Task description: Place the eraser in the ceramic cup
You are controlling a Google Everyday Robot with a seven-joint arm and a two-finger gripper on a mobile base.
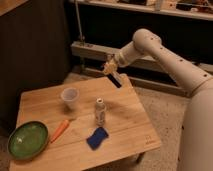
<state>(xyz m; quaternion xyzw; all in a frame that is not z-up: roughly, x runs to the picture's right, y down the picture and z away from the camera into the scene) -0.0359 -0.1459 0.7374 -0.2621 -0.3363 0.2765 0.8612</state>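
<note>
Eraser (116, 80): dark, slim block, hanging tilted in the air above the far edge of the table (131, 119). It is off the wood and touching nothing but me.

Gripper (112, 70): my fingers are pressed together on the eraser's upper end, and the rest of it pokes out below toward 5 o'clock. The arm reaches in from the right, raised well above the table top.

Ceramic cup (69, 97): white and upright, mouth open, nothing visible inside from this angle. It stands toward the far left of the table. Seen from the cup, the eraser is at about 2 o'clock, well apart and higher.

Others: a small white bottle (100, 111) stands near the table centre, at the cup's 4 o'clock. A blue sponge (97, 137) is at the bottle's 6 o'clock. A carrot (60, 130) lies at the cup's 6 o'clock. A green bowl (27, 140) sits at the near left corner.

Progress, my reading: pick-up and lift are done. Left to do: carry toward 8 o'clock until the eraser hangs over the cup's rim, lower, and let go. The bottle stands just off that path, so I judge it wise to stay high until I am over the cup.
</note>
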